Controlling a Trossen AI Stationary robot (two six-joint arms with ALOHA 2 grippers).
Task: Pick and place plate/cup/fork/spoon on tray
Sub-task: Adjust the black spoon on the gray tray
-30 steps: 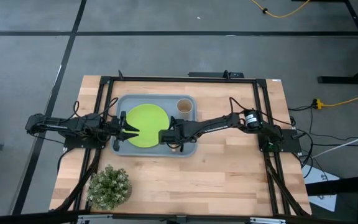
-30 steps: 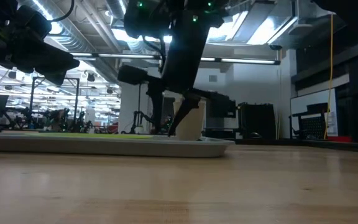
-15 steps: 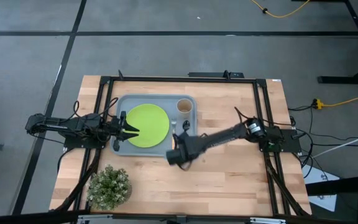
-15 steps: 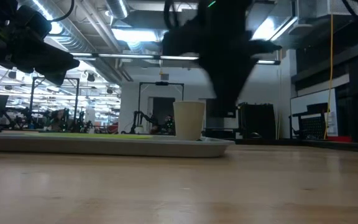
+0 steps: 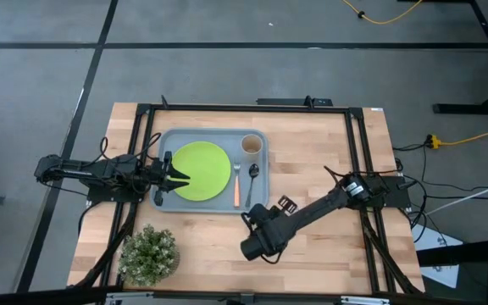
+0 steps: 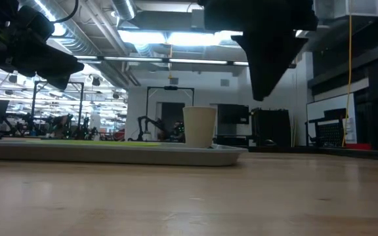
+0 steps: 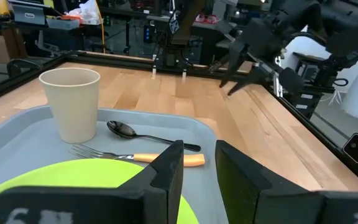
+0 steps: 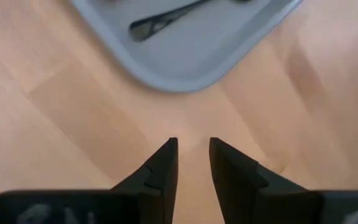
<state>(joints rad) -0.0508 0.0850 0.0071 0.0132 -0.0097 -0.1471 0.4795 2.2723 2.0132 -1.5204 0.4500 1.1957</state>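
The grey-blue tray [image 5: 164, 200] lies at the table's middle left. On it lie the lime-green plate [image 5: 202, 170], the beige cup [image 5: 252, 145] upright at the far right corner, the orange-handled fork [image 5: 236, 185] and the dark spoon [image 5: 253, 175] side by side right of the plate. My right gripper [image 5: 265, 222] hangs open and empty above bare wood just off the tray's near right corner [image 8: 185, 87], pointing down. My left gripper [image 7: 199, 155] is open and empty, held above the plate's left part [image 7: 92, 180].
A small potted plant [image 5: 149, 254] stands at the near left of the table. Bare wood lies right of the tray and along the near edge. A black frame [image 5: 358, 161] runs around the work area.
My right gripper has drawn back from over the tray's right part toward the table's near edge and has risen. The fork and spoon, covered by the arm a second ago, now show lying on the tray. The left arm has kept still.
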